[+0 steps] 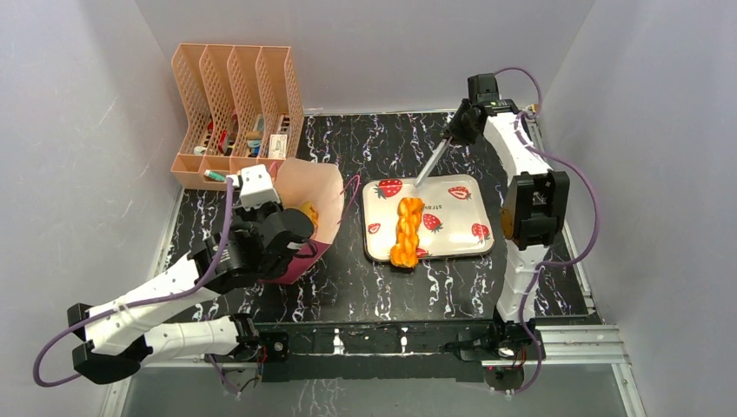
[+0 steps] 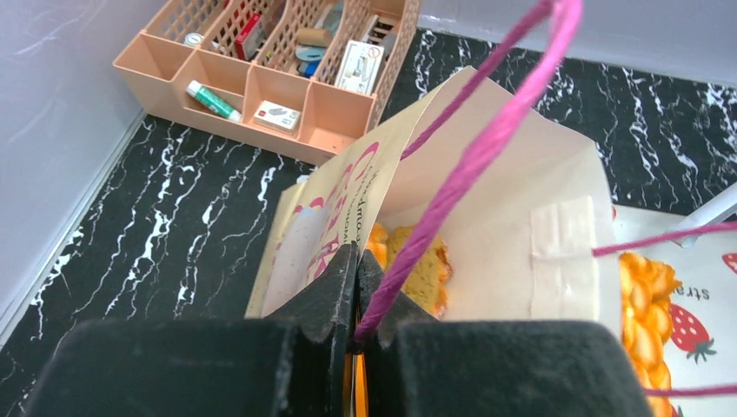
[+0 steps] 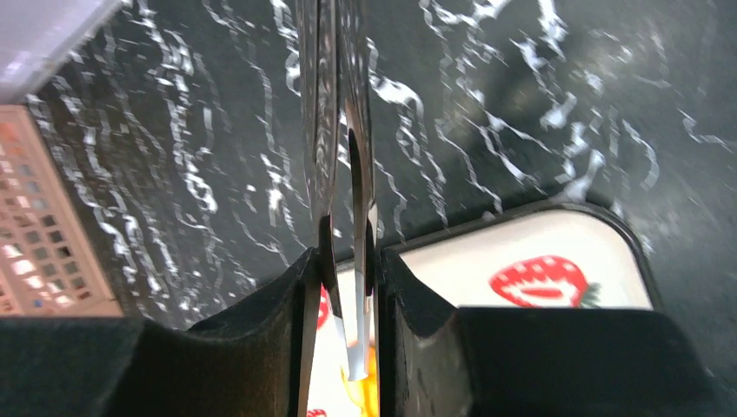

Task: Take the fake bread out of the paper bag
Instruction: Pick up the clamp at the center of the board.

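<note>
The paper bag [image 1: 315, 184] stands open left of centre, cream-peach with a magenta side. My left gripper [image 1: 294, 236] is shut on its near rim and on a purple cord handle [image 2: 487, 139]; the left wrist view shows the closed jaws [image 2: 356, 256] pinching the paper. A piece of golden fake bread [image 2: 419, 269] lies inside the bag and also shows in the top view [image 1: 308, 214]. A long braided loaf [image 1: 407, 231] lies on the strawberry tray [image 1: 461, 224]. My right gripper [image 1: 454, 132] is shut on metal tongs [image 3: 335, 130], which point down toward the tray's far edge.
A peach plastic file rack [image 1: 235, 95] with small items stands at the back left, close behind the bag. The black marbled table [image 1: 365, 287] has grey walls on three sides. The tray corner with a strawberry [image 3: 539, 282] lies under the right gripper.
</note>
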